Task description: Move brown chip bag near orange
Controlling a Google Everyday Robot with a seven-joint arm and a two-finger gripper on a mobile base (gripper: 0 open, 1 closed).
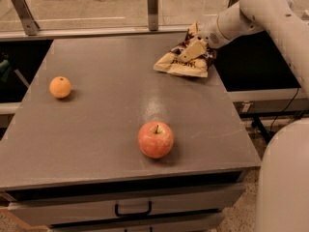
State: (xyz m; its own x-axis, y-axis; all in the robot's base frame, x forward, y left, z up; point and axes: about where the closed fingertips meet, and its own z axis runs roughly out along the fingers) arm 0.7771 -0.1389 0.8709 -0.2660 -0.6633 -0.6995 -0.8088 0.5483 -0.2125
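The brown chip bag (pixel 179 65) lies crumpled at the far right of the grey table (pixel 111 105), with its upper end raised. My gripper (pixel 194 50) reaches in from the right on the white arm (pixel 241 18) and is closing on the bag's upper part, one tan finger (pixel 190 51) lying across its front. The orange (pixel 60 87) sits at the table's left side, far from the bag and the gripper.
A red-yellow apple (pixel 155 139) stands near the table's front centre, between the bag and the front edge. A glass rail with metal posts (pixel 152 4) runs along the far edge. A drawer with a handle (pixel 133 210) is below the front.
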